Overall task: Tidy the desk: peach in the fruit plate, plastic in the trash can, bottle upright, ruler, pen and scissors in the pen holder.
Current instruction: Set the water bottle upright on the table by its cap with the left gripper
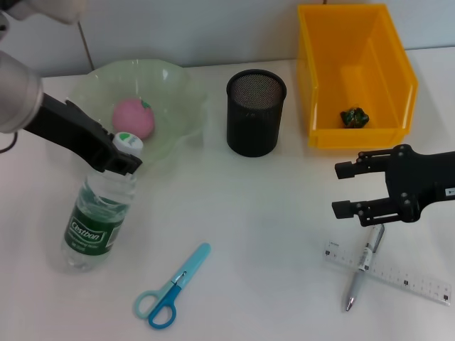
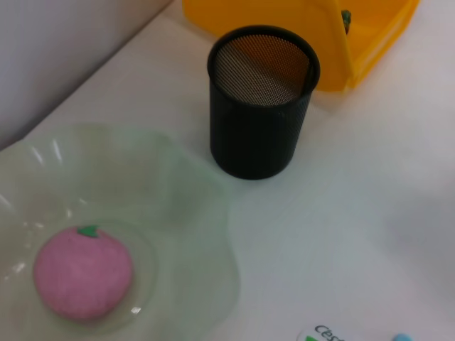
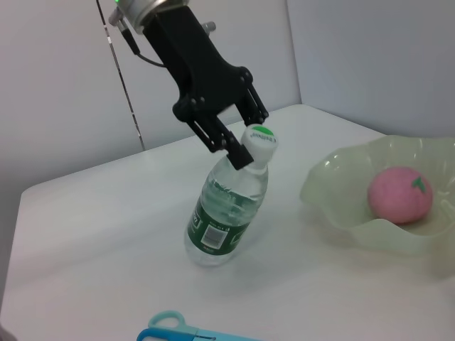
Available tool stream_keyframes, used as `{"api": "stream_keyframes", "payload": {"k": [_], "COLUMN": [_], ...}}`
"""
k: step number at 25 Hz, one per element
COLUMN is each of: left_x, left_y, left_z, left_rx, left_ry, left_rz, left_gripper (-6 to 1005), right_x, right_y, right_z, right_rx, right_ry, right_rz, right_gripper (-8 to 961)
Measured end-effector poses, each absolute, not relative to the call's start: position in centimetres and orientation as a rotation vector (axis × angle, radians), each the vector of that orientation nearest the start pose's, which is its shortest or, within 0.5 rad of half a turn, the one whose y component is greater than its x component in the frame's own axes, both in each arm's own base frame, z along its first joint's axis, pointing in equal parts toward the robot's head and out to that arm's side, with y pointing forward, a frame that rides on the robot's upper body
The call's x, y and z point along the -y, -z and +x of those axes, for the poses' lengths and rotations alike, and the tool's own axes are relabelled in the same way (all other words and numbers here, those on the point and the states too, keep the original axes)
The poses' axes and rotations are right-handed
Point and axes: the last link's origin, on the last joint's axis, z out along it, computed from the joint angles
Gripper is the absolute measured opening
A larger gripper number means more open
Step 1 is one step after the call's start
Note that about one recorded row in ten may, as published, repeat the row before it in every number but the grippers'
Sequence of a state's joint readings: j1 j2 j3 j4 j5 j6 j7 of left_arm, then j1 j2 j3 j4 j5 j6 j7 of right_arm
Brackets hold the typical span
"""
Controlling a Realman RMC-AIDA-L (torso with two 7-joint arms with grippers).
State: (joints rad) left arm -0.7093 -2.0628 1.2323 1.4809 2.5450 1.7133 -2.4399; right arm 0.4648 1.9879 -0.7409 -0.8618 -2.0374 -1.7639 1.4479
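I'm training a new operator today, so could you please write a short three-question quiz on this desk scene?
1. True or false: the peach lies in the fruit plate.
2. What does the left gripper hold? A) scissors B) the bottle's neck C) ruler
3. Which two items lie crossed below the right gripper?

Key:
1. True.
2. B: its fingers are at the neck of the bottle, under the cap.
3. The pen and the ruler; the scissors lie apart, and the pen holder has none of the three.
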Motion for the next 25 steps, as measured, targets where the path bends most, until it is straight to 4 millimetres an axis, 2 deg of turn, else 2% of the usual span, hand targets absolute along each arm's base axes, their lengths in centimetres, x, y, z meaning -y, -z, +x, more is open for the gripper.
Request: {"api": "stream_keyframes", "payload": {"k": [5, 6, 25], "left_x": [-36.6, -36.6, -36.4], "left_y": [-5.0, -5.6, -7.6], "left_z": [-12.8, -12.9, -13.7], "left_rx": [0.686, 0.696, 0.742], "left_ry": [-0.356, -0.333, -0.272], "left_rz": [-2.678, -2.673, -2.64], "left_gripper": [441, 441, 459], "right_x": [-31.3, -31.3, -31.3], "right_y": [-5.7, -5.7, -5.7], "right_z": [26.9, 26.9, 27.0], "right_rx": [-0.481, -0.482, -0.484], "right_ry": [-0.534, -0.534, -0.534], "right_rz": [-2.867, -2.867, -2.861], "right_gripper": [735, 735, 735]}}
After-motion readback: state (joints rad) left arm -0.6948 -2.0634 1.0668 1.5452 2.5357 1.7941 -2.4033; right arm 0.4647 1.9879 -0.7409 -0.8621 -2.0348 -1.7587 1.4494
